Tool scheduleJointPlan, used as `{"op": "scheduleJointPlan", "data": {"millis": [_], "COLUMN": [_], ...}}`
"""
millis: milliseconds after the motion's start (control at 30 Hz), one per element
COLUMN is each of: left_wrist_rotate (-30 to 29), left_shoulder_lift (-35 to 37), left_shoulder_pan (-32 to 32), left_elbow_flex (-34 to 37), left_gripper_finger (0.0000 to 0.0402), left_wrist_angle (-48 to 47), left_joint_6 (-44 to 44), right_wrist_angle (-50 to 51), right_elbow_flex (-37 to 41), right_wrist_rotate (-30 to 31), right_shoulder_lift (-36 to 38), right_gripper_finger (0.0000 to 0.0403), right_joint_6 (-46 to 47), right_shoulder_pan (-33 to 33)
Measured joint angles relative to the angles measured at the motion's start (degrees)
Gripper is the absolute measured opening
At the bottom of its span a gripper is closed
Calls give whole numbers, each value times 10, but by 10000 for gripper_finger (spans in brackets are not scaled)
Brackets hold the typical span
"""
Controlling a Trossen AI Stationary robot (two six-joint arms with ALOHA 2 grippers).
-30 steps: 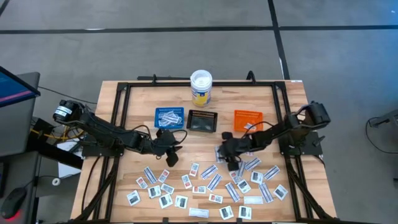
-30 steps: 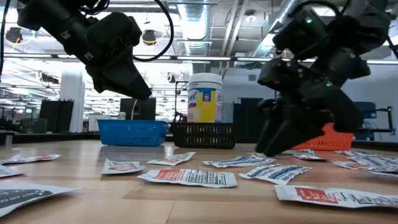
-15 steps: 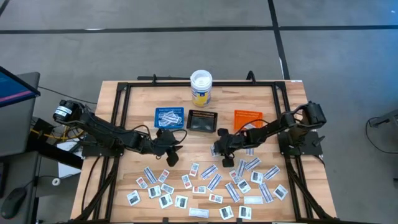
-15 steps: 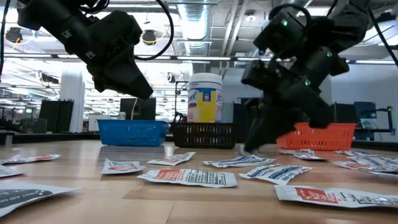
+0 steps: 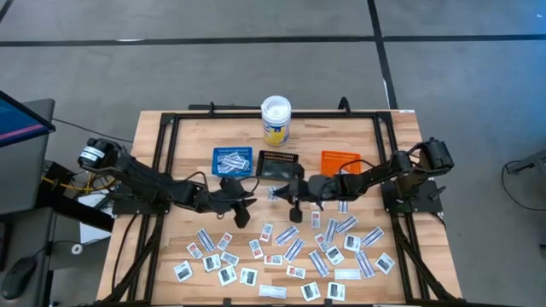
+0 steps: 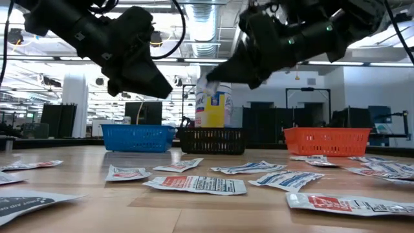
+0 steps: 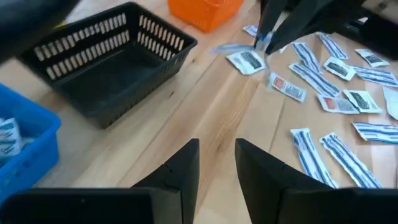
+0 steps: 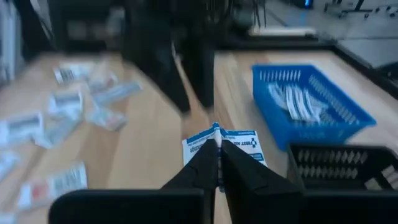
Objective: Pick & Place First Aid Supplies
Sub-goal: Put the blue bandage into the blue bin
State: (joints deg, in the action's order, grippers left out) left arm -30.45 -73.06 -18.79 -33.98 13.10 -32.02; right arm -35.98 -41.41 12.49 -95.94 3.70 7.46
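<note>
Floor (image 5: 256, 60): gray and smooth, with dark lines crossing it.
Table (image 5: 162, 264): light wood, with a black frame around its top.
Ceiling (image 6: 207, 26): high up, with pipes and long bright lights.
Room behind: big and open, with white pillars (image 6: 74, 97) and dark shelves far off.
Screen (image 5: 21, 128): a dark one stands off the table's left side.
</note>
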Motion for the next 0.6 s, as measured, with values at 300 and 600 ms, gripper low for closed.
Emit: {"op": "scheduleJointPlan", "data": {"millis": [300, 600], "left_wrist_rotate": [-35, -26], "left_shoulder_lift": [-114, -137], "left_shoulder_pan": [3, 2], "left_elbow_flex": [0, 0], "left_gripper_finger": [104, 104], "left_wrist_angle": [216, 269], "left_joint_6": [51, 52], "right_wrist_angle": [6, 34], "right_elbow_flex": [0, 0], "right_wrist_rotate": [-1, 1], "right_shoulder_lift": [0, 0], "right_gripper_finger": [3, 12], "right_joint_6": [2, 2], "right_shoulder_pan": [0, 0]}}
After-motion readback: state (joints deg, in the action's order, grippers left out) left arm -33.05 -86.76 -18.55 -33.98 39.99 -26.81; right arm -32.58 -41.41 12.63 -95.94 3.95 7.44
